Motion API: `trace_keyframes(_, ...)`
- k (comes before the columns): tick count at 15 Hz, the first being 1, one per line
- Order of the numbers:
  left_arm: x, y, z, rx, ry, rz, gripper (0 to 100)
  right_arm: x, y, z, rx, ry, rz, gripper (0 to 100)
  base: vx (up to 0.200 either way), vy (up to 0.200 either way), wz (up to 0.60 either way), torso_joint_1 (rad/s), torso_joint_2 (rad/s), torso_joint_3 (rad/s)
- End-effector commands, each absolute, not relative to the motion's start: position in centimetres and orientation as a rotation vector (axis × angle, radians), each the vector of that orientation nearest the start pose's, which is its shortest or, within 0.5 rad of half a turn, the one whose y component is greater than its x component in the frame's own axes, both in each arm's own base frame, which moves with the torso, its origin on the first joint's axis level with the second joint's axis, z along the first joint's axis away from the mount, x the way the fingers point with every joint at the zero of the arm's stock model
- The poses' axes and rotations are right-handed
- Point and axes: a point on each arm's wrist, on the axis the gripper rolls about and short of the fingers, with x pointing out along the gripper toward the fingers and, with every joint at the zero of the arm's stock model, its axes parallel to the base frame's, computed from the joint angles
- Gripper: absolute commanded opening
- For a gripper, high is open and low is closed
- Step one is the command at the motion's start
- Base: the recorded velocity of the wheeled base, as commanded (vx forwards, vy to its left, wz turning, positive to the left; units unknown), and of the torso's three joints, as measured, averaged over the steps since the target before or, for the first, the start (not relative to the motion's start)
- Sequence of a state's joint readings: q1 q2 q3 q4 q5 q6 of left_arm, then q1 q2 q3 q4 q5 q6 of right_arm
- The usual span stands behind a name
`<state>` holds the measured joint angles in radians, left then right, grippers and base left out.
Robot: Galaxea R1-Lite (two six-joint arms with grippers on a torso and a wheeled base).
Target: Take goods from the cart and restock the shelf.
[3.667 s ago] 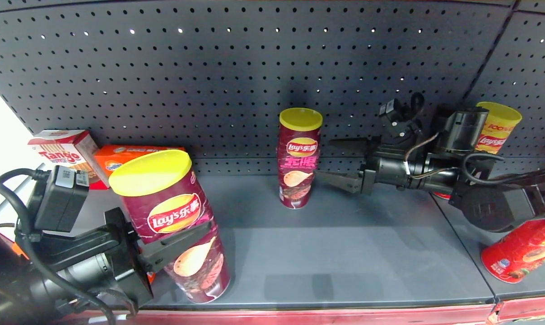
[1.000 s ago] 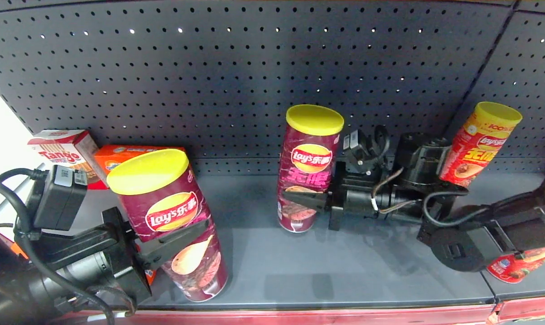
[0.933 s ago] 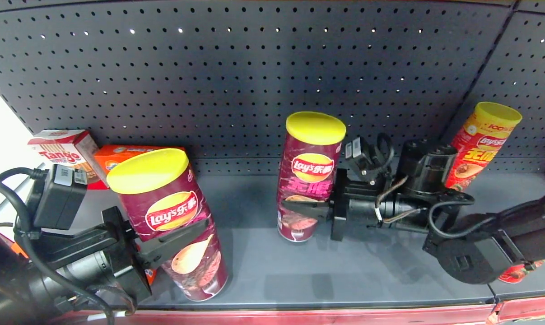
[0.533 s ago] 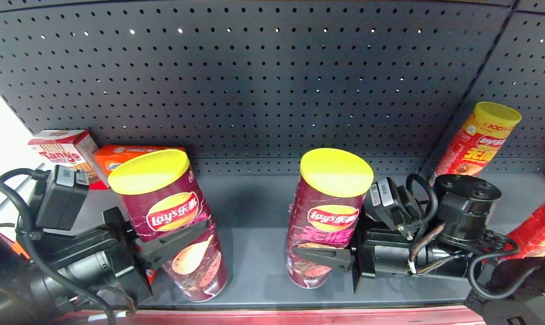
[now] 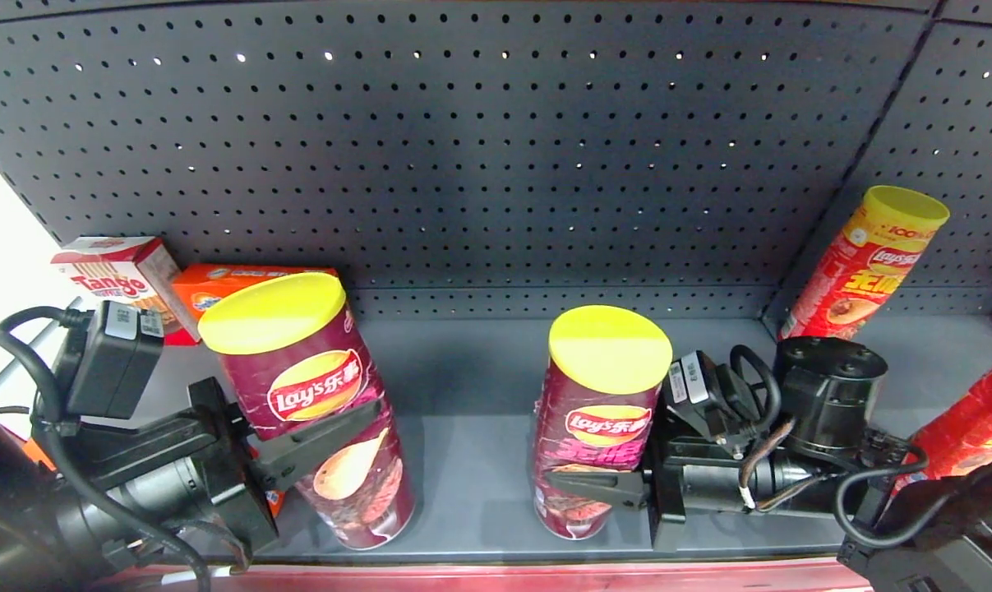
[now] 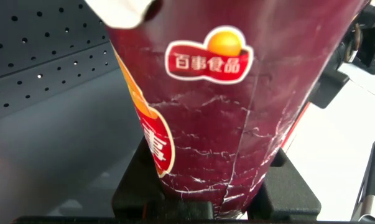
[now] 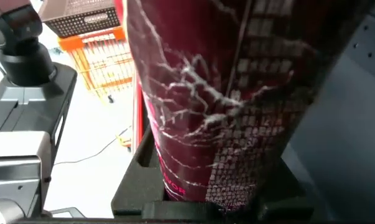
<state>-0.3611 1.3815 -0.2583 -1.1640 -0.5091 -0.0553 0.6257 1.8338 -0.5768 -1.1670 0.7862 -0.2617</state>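
Shelf [image 5: 479, 460]: dark grey deck with a perforated back panel [image 5: 463, 164]. At the left rear, a wafer box [image 5: 117, 275] and an orange box [image 5: 224, 284] sit side by side. The left maroon canister [image 5: 315, 395] and right maroon canister [image 5: 602, 411], both yellow-lidded, have their bases at the deck near the front edge. A red canister [image 5: 869, 263] stands at the right rear.

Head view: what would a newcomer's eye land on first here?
Two maroon chip cans with yellow lids, each clamped in a gripper near the front of the grey shelf: the left can, leaning, in the left gripper, and the right can in the right gripper. After that, a red can standing at the back right against the pegboard.
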Motion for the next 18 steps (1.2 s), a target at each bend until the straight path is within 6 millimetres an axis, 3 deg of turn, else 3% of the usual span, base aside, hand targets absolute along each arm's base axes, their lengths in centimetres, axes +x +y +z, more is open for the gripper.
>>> trace_keyframes(1, 17.1, -7.6, 17.4, -0.049, -0.019, -0.871, 0, 23.5, 19.2, 13.3, -0.208, -0.072, 1.424, 0, 0.0, 0.0, 0.0, 0.0, 0.0, 0.0)
trace_keyframes(6, 17.1, -7.6, 17.4, -0.049, -0.019, -0.871, 0, 23.8, 20.0, 12.8, -0.207, -0.063, 1.438, 0, 0.0, 0.0, 0.0, 0.0, 0.0, 0.0)
trace_keyframes(7, 17.1, -7.6, 17.4, -0.05, -0.016, -0.871, 0, 23.9, 19.9, 12.7, -0.206, -0.06, 1.436, 100, 0.0, 0.0, 0.0, 0.0, 0.0, 0.0)
trace_keyframes(11, 17.0, -7.6, 17.3, -0.049, -0.017, -0.871, 0, 23.5, 19.4, 12.8, -0.208, -0.058, 1.42, 100, 0.0, 0.0, 0.0, 0.0, 0.0, 0.0)
trace_keyframes(14, 17.1, -7.6, 17.4, -0.048, -0.02, -0.871, 0, 22.8, 17.8, 14.1, -0.211, -0.087, 1.38, 100, 0.0, 0.0, 0.0, 0.0, 0.0, 0.0)
trace_keyframes(18, 17.0, -7.6, 17.3, -0.049, -0.017, -0.871, 0, 19.7, 14.7, 15.6, -0.214, -0.098, 1.286, 100, 0.0, 0.0, 0.0, 0.0, 0.0, 0.0)
